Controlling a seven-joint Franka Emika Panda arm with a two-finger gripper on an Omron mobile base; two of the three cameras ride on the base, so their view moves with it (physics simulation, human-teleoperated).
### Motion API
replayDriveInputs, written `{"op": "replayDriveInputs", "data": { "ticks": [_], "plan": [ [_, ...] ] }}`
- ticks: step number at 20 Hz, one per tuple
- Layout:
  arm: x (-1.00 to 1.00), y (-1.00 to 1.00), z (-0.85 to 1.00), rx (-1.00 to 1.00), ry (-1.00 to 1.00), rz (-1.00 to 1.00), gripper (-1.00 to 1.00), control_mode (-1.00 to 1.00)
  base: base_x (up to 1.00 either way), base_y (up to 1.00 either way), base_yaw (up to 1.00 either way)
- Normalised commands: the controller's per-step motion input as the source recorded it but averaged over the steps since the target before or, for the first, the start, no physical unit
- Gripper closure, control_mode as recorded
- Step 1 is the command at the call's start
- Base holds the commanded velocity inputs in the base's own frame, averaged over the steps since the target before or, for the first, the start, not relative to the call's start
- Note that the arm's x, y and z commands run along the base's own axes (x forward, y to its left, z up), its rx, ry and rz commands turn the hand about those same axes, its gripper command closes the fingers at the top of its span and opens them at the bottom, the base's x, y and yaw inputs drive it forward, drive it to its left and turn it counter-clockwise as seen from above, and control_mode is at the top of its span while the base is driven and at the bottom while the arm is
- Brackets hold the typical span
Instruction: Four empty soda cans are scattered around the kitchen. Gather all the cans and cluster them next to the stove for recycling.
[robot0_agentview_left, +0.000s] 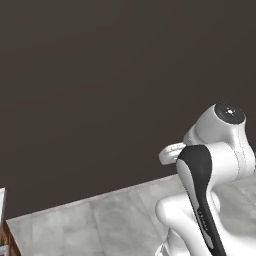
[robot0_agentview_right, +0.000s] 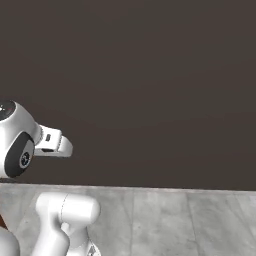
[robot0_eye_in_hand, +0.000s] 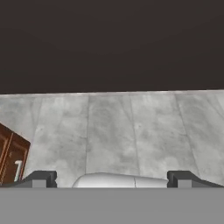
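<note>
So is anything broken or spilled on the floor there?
No, nothing stands out. The grey floor meets the dark wall cleanly, a brown cabinet stands at the left edge, and the gripper is open, holding nothing.

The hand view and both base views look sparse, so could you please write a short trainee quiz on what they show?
1. True or false: the gripper holds a soda can.
2. What stands at the lower left of the hand view? A) a sink B) a brown cabinet C) a blue stool
3. Fill in: past the grey tiled floor the robot faces a dark ____.

Key:
1. False; the fingers stand wide apart with nothing between them.
2. B
3. wall
</note>
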Motion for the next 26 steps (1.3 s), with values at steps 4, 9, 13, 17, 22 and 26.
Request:
{"op": "replayDriveInputs", "data": {
  "ticks": [4, 9, 13, 17, 22, 26],
  "plan": [
    [0.0, 0.0, 0.0, 0.0, 0.0, 0.0, -1.0, 1.0, 1.0, 0.06, 0.0],
    [0.0, 0.0, 0.0, 0.0, 0.0, 0.0, -1.0, 1.0, 0.91, 0.05, -0.12],
    [0.0, 0.0, 0.0, 0.0, 0.0, 0.0, -1.0, 1.0, 0.08, 0.09, -0.47],
    [0.0, 0.0, 0.0, 0.0, 0.0, 0.0, -1.0, 1.0, 0.0, 0.03, -0.5],
    [0.0, 0.0, 0.0, 0.0, 0.0, 0.0, -1.0, 1.0, 0.12, 0.0, -0.43],
    [0.0, 0.0, 0.0, 0.0, 0.0, 0.0, -1.0, 1.0, 0.77, 0.04, -0.14]
  ]
}}
